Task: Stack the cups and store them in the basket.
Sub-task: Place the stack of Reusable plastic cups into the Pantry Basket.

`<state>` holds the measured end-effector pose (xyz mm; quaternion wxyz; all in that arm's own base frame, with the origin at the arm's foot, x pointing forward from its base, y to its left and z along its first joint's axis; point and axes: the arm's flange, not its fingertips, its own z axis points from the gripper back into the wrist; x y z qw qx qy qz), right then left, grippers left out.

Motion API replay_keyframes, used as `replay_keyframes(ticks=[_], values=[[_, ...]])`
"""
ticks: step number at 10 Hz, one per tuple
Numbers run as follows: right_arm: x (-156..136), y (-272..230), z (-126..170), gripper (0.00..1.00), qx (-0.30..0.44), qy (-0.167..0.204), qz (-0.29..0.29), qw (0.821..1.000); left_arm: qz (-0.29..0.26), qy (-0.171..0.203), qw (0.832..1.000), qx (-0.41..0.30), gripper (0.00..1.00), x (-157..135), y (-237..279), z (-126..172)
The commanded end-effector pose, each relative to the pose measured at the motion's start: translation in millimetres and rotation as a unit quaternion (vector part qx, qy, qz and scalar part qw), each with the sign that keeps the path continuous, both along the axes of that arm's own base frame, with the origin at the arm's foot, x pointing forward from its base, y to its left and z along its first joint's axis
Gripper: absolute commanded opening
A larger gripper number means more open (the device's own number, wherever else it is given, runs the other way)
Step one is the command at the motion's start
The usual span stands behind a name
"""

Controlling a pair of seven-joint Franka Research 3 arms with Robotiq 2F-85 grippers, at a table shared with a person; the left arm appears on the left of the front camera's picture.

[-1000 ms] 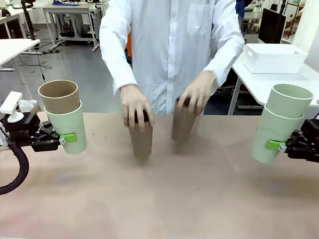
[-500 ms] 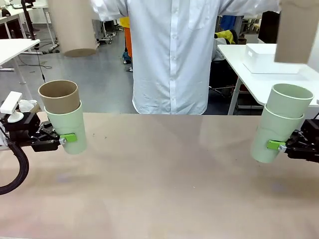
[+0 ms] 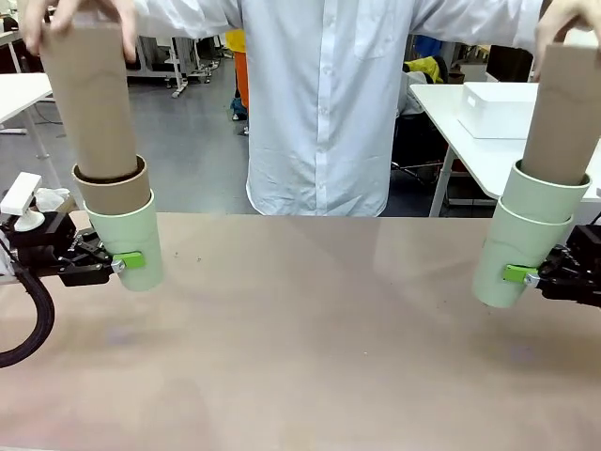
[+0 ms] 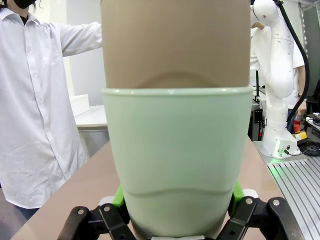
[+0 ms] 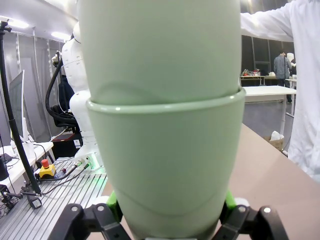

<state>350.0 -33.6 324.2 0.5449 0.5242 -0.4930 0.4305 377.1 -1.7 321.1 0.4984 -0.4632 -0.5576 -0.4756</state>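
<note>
Holding one stack each, the left gripper [image 3: 122,262] is clamped on a mint cup [image 3: 129,235] with a taupe one nested inside, the right gripper [image 3: 524,275] on a mint pair [image 3: 528,230]. The person [image 3: 324,103] lowers a taupe cup [image 3: 89,103] into each stack. Left, I judge: joining both stacks and reaching the basket [image 3: 516,113], well apart on a side table [image 3: 488,158].
</note>
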Motion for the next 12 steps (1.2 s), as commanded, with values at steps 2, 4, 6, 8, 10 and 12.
replay_keyframes(ticks=[2,4,6,8,10,12], values=[[1.9,1.4,3.0,0.85,0.003,-0.004,-0.004,1.000,-0.002,-0.008,1.000,-0.001,0.85,-2.0,-1.7,2.0],[1.9,1.4,3.0,0.85,0.003,-0.004,-0.004,1.000,-0.002,-0.008,1.000,-0.001,0.85,-2.0,-1.7,2.0],[1.9,1.4,3.0,0.85,0.003,-0.004,-0.004,1.000,-0.002,-0.008,1.000,-0.001,0.85,-2.0,-1.7,2.0],[1.9,1.4,3.0,0.85,0.003,-0.004,-0.004,1.000,-0.002,-0.008,1.000,-0.001,0.85,-2.0,-1.7,2.0],[1.9,1.4,3.0,0.85,0.003,-0.004,-0.004,1.000,-0.002,-0.008,1.000,-0.001,0.85,-2.0,-1.7,2.0],[1.9,1.4,3.0,0.85,0.003,-0.004,-0.004,1.000,-0.002,-0.008,1.000,-0.001,0.85,-2.0,-1.7,2.0]])
